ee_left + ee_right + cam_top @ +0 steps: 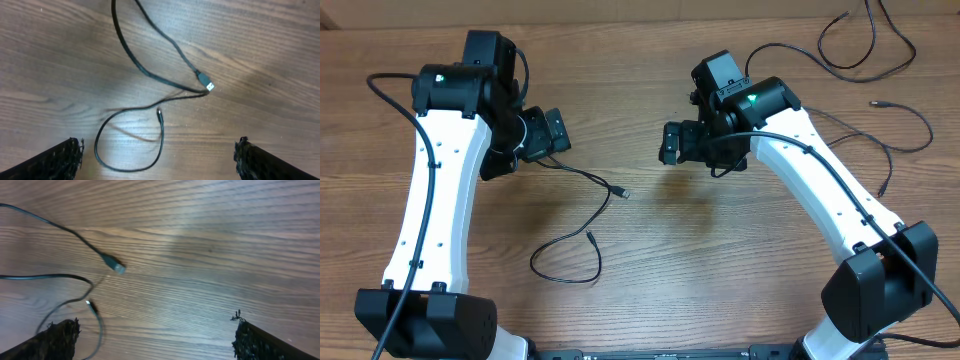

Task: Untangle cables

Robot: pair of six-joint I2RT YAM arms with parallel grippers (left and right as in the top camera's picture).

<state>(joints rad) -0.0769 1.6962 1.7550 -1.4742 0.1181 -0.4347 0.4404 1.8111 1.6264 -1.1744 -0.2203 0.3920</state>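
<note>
A black cable (582, 176) lies on the wooden table between the arms. Its USB plug (623, 192) points right. A thinner stretch curls into a loop (560, 272) and ends in a small plug (590, 237). In the left wrist view the cable bends sharply back beside the USB plug (207, 85), with the loop (130, 167) below. My left gripper (557, 130) is open and empty, above the cable's left part. My right gripper (670, 143) is open and empty, to the right of the USB plug (116, 266). Both sets of fingertips (157, 160) (155, 337) are spread wide over bare wood.
More black cables lie at the back right: a loop (865, 45) near the far edge and a long strand (905, 125) beside the right arm. The arms' own black cables run along their white links.
</note>
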